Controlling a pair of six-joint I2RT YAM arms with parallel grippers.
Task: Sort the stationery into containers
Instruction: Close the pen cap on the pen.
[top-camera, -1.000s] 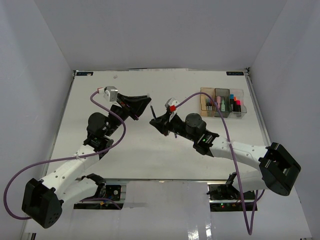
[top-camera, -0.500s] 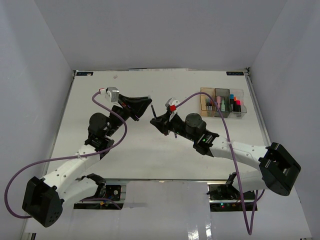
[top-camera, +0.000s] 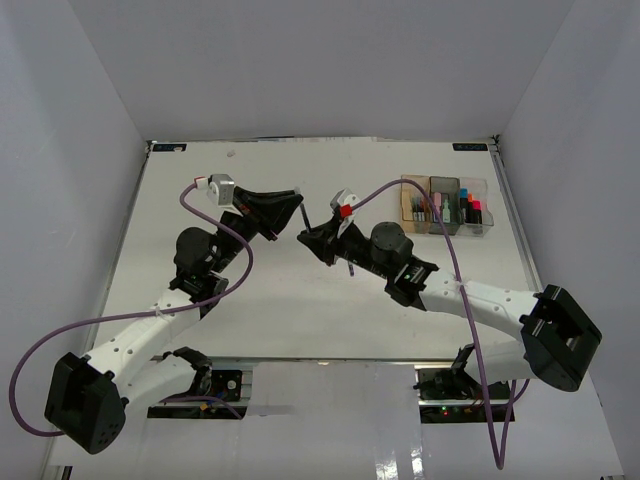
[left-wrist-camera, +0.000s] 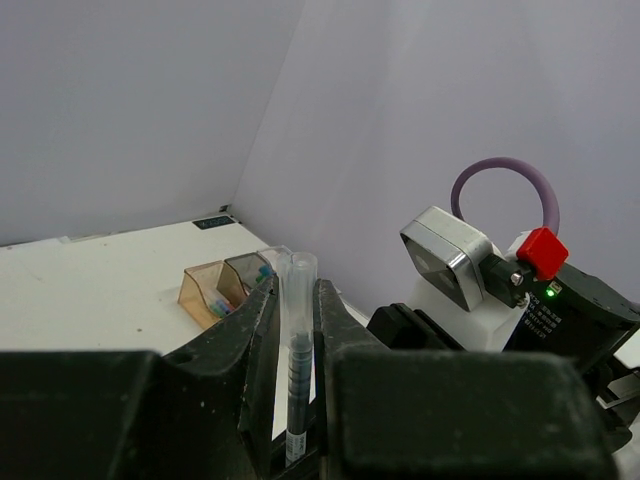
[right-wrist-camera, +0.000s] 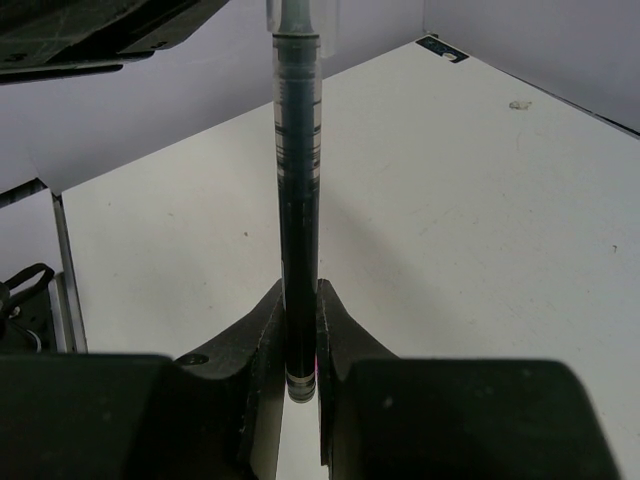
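A thin dark pen (right-wrist-camera: 299, 200) with a clear cap (left-wrist-camera: 298, 275) is held above the table by both grippers at once. My right gripper (right-wrist-camera: 299, 300) is shut on its lower end. My left gripper (left-wrist-camera: 295, 290) is shut on the capped end. In the top view the two grippers meet tip to tip over the table's middle, left gripper (top-camera: 293, 206) and right gripper (top-camera: 309, 238), with the pen (top-camera: 305, 222) between them. The containers stand at the back right: amber (top-camera: 415, 203), grey (top-camera: 444, 200) and clear (top-camera: 474, 207), each holding several pieces of stationery.
The right arm's wrist camera (left-wrist-camera: 455, 262) and purple cable (left-wrist-camera: 500, 180) sit close in front of my left gripper. White walls enclose the table (top-camera: 220, 290) on three sides. The containers also show far off in the left wrist view, amber bin (left-wrist-camera: 205, 293) nearest.
My right gripper has edged slightly up and left with the pen, closer to the left gripper. The left arm has barely moved.
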